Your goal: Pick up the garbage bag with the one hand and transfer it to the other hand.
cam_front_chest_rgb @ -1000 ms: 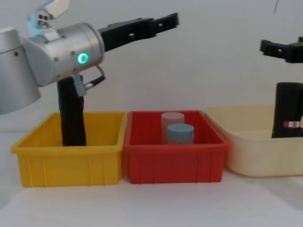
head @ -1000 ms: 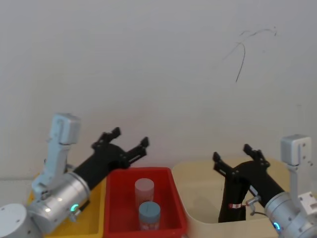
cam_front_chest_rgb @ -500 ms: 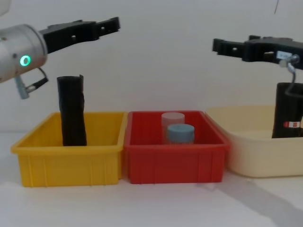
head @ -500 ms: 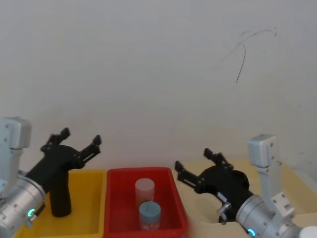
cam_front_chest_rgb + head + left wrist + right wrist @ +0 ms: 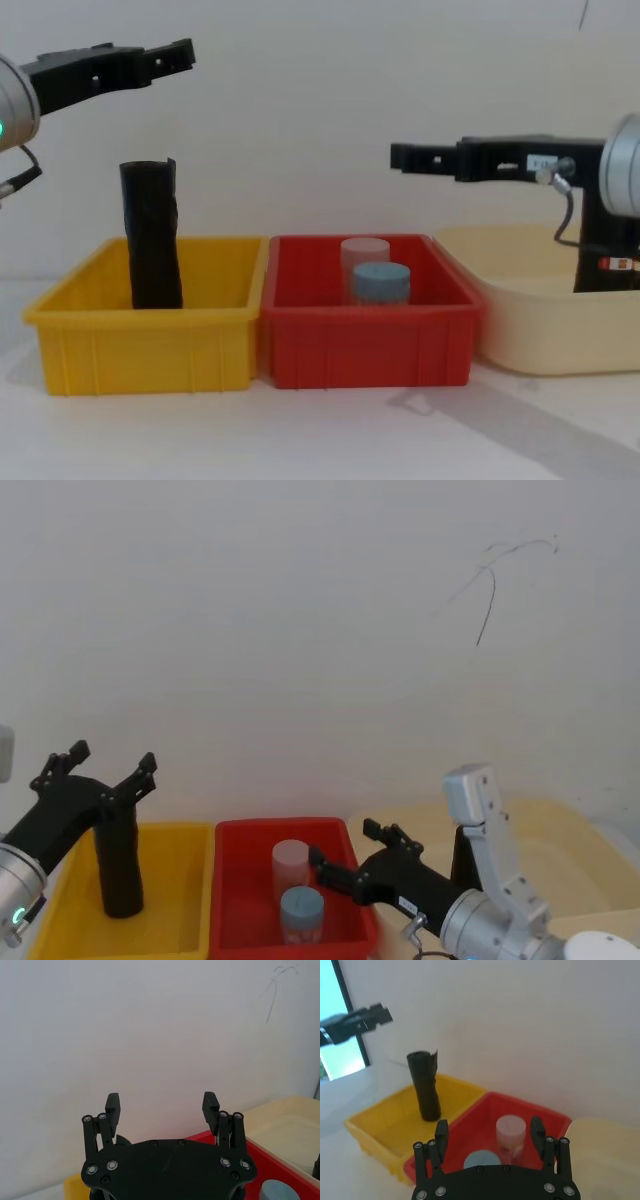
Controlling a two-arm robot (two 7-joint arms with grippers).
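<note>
The garbage bag (image 5: pixel 604 240), a black roll with a red-and-white band, stands upright in the cream tub (image 5: pixel 530 325) at the far right, partly hidden by my right arm. My right gripper (image 5: pixel 400 157), with a white sticker, reaches left at mid height, open and empty, with its tips above the red bin's right edge; in the right wrist view the right gripper (image 5: pixel 489 1132) has its fingers spread wide. My left gripper (image 5: pixel 182 54) is high at the left, above the yellow bin, open and empty. The left wrist view shows the left gripper (image 5: pixel 161 1105) with nothing between its fingers.
A plain black roll (image 5: pixel 152 235) stands in the yellow bin (image 5: pixel 140 340). The red bin (image 5: pixel 370 350) in the middle holds a pale jar (image 5: pixel 363 250) and a blue-lidded jar (image 5: pixel 381 282). A white wall is close behind the three bins.
My left arm has drawn back to the left, off the plain roll. My right arm has swung left, from over the cream tub towards the red bin. Both grippers stay open.
</note>
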